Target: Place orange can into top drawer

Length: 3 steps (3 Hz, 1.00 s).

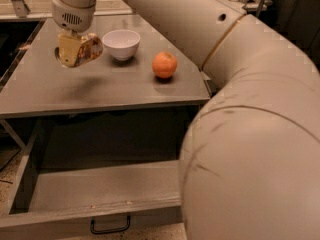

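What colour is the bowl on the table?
White: the bowl, clearest in the camera view. The pincer, gripping the orange can, hangs just beside it.

Gripper, up over the bench's left side, clamps the can, covering half of it; arm blocks the drawer's right end.

The end effector, matt and pale yellow, hangs over the far left of the surface, clasping the orange can with its shiny metallic wrap. To its right are a glossy white bowl and a faintly dimpled orange fruit. The surface and the top drawer below it are dull, greyish wood or laminate. The arm is smooth matt plastic.
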Available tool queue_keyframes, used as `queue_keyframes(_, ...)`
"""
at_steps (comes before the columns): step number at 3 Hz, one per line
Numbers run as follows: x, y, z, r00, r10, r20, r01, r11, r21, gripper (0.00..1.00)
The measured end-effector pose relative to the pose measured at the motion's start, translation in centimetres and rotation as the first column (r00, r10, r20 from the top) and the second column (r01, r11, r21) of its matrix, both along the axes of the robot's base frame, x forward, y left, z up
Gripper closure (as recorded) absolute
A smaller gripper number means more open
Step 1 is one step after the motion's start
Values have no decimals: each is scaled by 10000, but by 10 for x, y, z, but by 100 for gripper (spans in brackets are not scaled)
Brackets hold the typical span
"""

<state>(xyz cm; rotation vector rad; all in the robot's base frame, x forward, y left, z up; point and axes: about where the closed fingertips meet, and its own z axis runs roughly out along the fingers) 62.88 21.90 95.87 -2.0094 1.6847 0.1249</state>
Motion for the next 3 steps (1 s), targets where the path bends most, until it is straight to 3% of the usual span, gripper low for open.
queue_keyframes(2,-16,-5,-20,9995,42,-307,-58,9986,-527,100)
queue_keyframes(3,-47,-19,-11,9979,-544,-355,527,9975,-465,100)
